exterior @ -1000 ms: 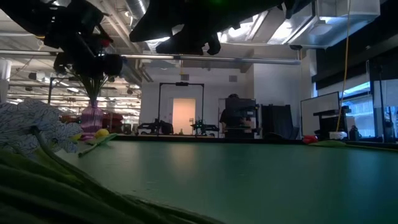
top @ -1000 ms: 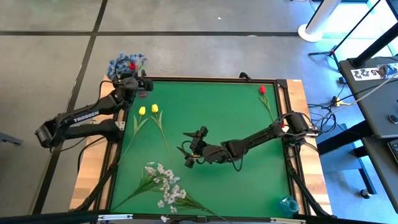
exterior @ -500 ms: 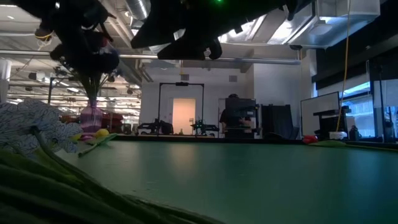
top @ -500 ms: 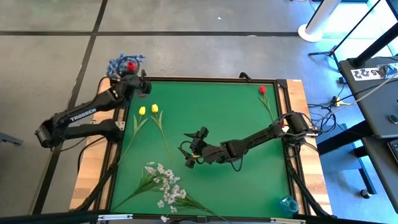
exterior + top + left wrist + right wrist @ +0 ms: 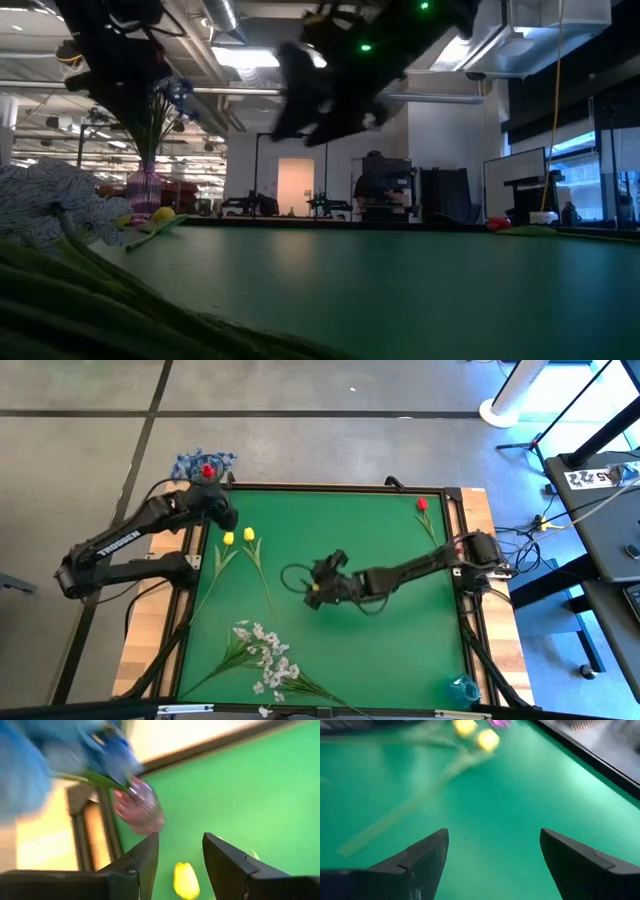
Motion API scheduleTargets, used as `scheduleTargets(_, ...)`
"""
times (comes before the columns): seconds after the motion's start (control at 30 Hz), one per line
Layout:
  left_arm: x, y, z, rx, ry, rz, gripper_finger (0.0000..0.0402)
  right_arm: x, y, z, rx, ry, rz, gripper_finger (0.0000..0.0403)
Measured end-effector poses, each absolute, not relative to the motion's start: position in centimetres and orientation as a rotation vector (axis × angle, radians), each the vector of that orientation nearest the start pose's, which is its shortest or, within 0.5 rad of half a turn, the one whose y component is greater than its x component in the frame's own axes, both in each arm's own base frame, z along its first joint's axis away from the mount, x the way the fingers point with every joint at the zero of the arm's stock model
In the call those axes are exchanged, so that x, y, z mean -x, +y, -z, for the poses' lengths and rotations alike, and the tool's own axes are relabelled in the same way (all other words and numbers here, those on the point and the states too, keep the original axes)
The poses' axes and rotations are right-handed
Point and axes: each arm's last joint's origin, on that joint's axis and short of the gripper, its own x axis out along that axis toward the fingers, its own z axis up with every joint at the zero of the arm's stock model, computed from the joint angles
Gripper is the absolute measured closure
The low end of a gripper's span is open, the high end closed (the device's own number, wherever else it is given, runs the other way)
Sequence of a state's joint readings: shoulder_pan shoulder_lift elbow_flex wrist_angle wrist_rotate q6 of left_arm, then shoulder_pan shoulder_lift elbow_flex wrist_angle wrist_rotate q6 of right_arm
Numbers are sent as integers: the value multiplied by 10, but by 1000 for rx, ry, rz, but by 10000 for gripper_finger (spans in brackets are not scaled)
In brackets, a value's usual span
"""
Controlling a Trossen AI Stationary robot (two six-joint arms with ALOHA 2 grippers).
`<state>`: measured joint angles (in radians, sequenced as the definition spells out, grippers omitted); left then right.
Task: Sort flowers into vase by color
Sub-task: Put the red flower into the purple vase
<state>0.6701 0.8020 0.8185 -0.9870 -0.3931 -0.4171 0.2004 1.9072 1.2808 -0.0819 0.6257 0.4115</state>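
At the table's far-left corner, the empty, open-fingered left gripper (image 5: 180,865) hangs beside the pink glass vase (image 5: 140,810); two yellow tulip buds (image 5: 238,536) lie just nearby.

Legible text: "TROSSEN" in white letters along the left arm (image 5: 118,543), high view. Right arm shows no readable marking, possibly due to its angle. Nothing else legible.

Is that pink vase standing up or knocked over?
Upright. In the low view the pink vase stands on its base at the table's far corner, with blue flowers rising from its mouth.
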Motion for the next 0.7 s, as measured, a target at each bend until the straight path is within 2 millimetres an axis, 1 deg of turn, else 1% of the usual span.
scheduleTargets(0.07, -95, 81, -279, 514, 806, -1105, 256, -390, 51, -210, -120, 651, 565, 91)
scheduleTargets(0.17, -94, 61, -272, 542, 770, -953, 258, -358, 28, -225, -156, 838, 670, 91)
scheduleTargets(0.23, -94, 48, -262, 542, 729, -861, 259, -336, 10, -231, -189, 964, 781, 91)
scheduleTargets(0.3, -93, 38, -251, 543, 675, -776, 259, -315, -10, -233, -237, 1078, 930, 94)
scheduleTargets(0.33, -93, 33, -245, 544, 656, -731, 259, -307, -19, -233, -259, 1131, 1006, 99)
scheduleTargets(0.37, -92, 28, -244, 551, 645, -685, 259, -299, -29, -232, -282, 1188, 1073, 105)
scheduleTargets(0.47, -97, 16, -252, 581, 547, -557, 259, -280, -55, -225, -352, 1335, 1233, 129)
scheduleTargets(0.63, -109, -4, -253, 572, 469, -337, 259, -258, -92, -206, -492, 1497, 1322, 175)
scheduleTargets(0.7, -115, -13, -247, 559, 466, -260, 259, -246, -104, -196, -556, 1565, 1336, 192)
